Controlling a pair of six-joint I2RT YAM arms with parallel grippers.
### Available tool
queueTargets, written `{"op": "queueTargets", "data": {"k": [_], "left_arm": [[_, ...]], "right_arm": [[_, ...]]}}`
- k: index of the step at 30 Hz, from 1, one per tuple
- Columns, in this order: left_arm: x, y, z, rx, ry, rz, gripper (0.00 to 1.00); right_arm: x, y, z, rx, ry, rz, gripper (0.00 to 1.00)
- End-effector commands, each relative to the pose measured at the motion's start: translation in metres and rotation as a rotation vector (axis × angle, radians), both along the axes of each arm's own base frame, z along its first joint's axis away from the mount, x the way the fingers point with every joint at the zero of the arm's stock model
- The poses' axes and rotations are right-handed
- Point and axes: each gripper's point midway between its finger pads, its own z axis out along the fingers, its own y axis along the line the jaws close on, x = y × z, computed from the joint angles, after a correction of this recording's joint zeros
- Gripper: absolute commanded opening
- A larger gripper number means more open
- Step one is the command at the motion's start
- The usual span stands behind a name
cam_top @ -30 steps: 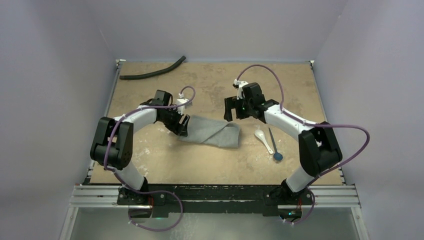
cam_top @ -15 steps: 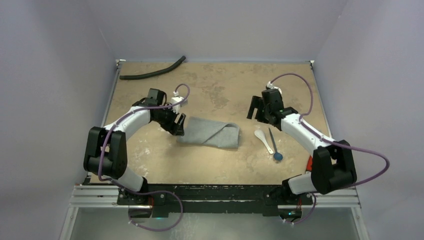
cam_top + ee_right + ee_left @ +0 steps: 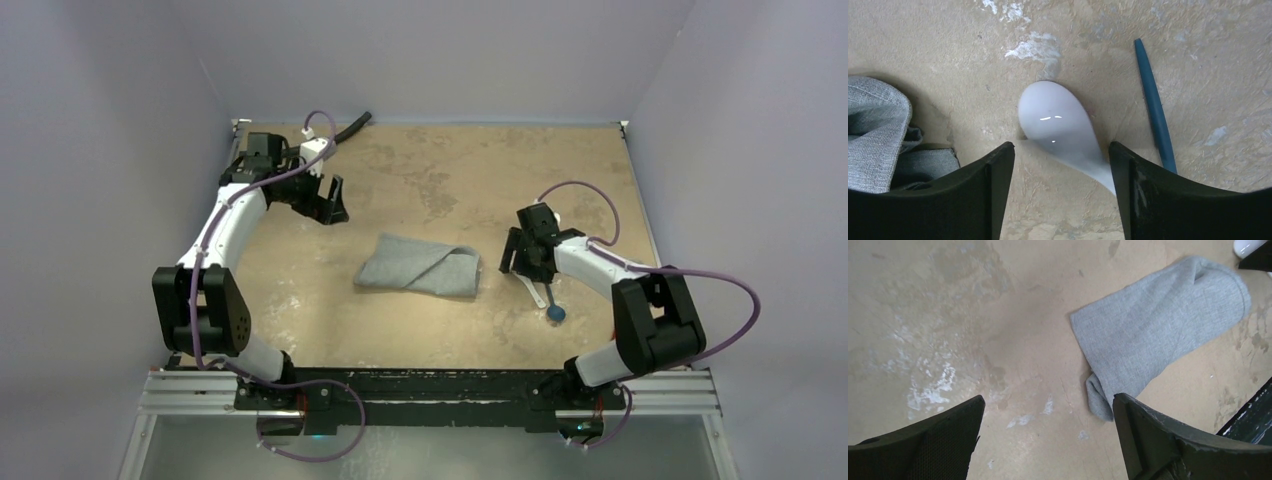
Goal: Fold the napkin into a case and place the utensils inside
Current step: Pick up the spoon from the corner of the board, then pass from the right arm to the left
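Napkin (image 3: 420, 266), folded into a flat grey pouch, lies mid-table, touched by neither arm. Left gripper (image 3: 330, 208) has released the cloth and drawn back to the far left corner beside the hose (image 3: 352, 124), jaws wide and empty. Right gripper (image 3: 1062, 155) has come down over the white spoon (image 3: 1058, 125), jaws apart on either side of it, not yet gripping. The dark stick utensil (image 3: 1154, 105) lies just beside. Folding appears finished and loading begins.
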Motion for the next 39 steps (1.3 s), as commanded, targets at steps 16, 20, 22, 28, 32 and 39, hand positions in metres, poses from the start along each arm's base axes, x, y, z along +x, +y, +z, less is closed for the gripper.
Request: {"op": "queueTargets", "data": {"k": [16,20,22,28,32,39], "left_arm": [[0.0,-0.029,0.067,-0.197,-0.029,-0.055,0.99],[-0.007,-0.049,0.077,-0.299,-0.001,-0.108,0.99],[-0.015,-0.069,0.082,-0.342,0.017,-0.162,0.98],[-0.048,-0.134,0.107,-0.484,0.07,-0.334,0.99],[-0.059,-0.159,0.129,-0.611,0.112,-0.367,0.99],[-0.07,-0.17,0.183,-0.831,0.036,-0.386,0.99]], "right_arm": [[0.058,0.012,0.076,0.007,-0.241,0.064,0.0],[0.083,0.04,0.171,0.148,-0.498,0.168,0.0],[0.091,0.061,0.223,0.25,-0.634,0.238,0.0],[0.077,0.13,0.338,0.544,-0.941,0.488,0.0],[0.051,0.177,0.374,0.674,-1.065,0.584,0.0],[0.021,0.221,0.393,0.886,-1.176,0.575,0.0]]}}
